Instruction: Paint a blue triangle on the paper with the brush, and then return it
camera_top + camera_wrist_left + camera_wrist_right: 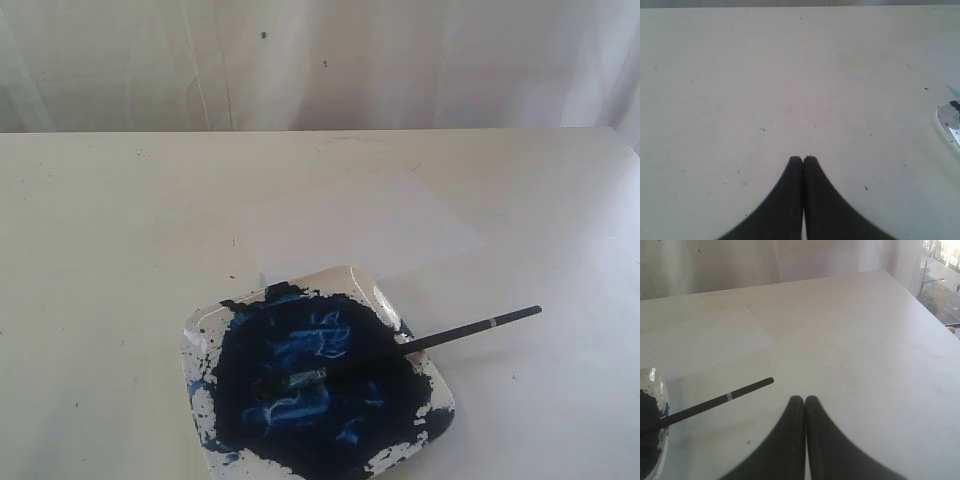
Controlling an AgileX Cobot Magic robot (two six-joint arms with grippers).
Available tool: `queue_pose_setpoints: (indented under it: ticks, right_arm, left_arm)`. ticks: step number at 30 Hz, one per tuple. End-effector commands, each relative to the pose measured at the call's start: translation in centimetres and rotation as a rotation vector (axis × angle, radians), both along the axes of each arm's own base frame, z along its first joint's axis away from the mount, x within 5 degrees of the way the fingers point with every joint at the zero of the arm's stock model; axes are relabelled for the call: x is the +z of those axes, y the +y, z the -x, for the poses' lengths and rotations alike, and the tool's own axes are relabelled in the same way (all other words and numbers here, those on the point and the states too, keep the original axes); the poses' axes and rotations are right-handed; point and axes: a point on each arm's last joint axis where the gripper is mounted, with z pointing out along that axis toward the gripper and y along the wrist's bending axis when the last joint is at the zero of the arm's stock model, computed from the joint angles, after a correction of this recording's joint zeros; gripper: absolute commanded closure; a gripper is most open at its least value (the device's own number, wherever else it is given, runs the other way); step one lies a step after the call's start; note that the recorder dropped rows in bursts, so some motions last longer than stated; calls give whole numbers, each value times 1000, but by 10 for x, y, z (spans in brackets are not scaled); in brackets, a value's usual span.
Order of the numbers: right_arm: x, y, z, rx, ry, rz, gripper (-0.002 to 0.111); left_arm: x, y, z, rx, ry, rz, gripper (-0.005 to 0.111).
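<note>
The brush (450, 335) lies on the plate (350, 277), its bristle tip in the dark blue paint and its black handle sticking out over the right rim onto the table. Behind the plate lies the paper (360, 230), plain white. The blue triangle is not painted yet. Neither gripper shows in the exterior view. My right gripper (804, 399) is shut and empty above the table, a short way from the end of the brush (715, 402) handle. My left gripper (803, 159) is shut and empty over bare table, with the plate (947, 120) edge off to one side.
The white table (100, 250) runs back to a pale curtain (300, 60). The right wrist view shows the paper (705, 340), the plate rim (651, 377), and the table's far corner by a window (940, 285).
</note>
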Motion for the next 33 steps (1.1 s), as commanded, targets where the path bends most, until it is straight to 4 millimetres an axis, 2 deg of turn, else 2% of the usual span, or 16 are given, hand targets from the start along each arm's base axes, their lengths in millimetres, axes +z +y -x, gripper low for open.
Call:
queue_pose_setpoints:
  ticks: [1,13,26,29,33]
  right_arm:
    - [-1,0,0,4,-4,6,108]
    - [0,0,0,5,-17,3,108]
    - [21,2,-2,19,-246,-65,108]
    - [25,3,-2,9,-267,-206,108]
    - [31,3,-2,-6,-271,-520,108]
  left_arm:
    - [-1,0,0,3,-1,14,107]
    - [-1,0,0,3,-1,14,107]
    - [-1,0,0,3,-1,14,107]
    - [-1,0,0,3,-1,14,107]
    - [-1,0,0,3,-1,14,107]
